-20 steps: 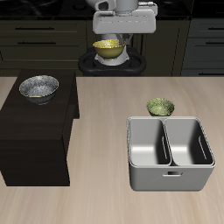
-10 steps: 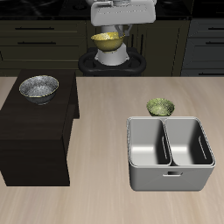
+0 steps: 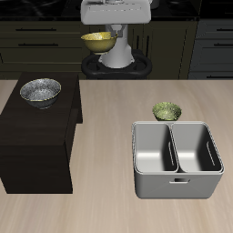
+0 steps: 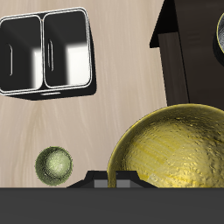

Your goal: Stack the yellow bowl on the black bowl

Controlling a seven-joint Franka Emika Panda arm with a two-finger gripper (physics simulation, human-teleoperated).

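- While the gripper (image 3: 109, 33) hangs high above the far edge of the desk (image 3: 109, 136), it pinches the yellow bowl (image 3: 98, 41) by its rim, so the bowl rides in the air, well clear of every surface.
- Seen from the wrist, the yellow bowl (image 4: 171, 147) is round and deep, with a bright yellow rim and a mottled, hammered-looking olive-gold inside.
- Well apart from it, the black bowl (image 3: 40, 91) sits upright on the far end of a dark cabinet (image 3: 36, 136); it is wider and shallower, dark outside, with a silvery, speckled inside.
- Only a sliver of the black bowl (image 4: 220, 26) shows at the border of the wrist view.
- That cabinet is a blocky, matte, near-black box with a wood-like finish, standing on the desk.
- Pale wood grain runs across the desk top.
- Near the front edge stands a grey metal caddy (image 3: 177, 160), a rounded rectangular box split into two smooth compartments by a central wall.
- Just behind the caddy, close to its far rim, rests a small green-tinted bowl (image 3: 167, 111), round with a mottled inside.
- From the wrist, that small bowl (image 4: 54, 164) lies apart from the caddy (image 4: 45, 52), on bare wood.
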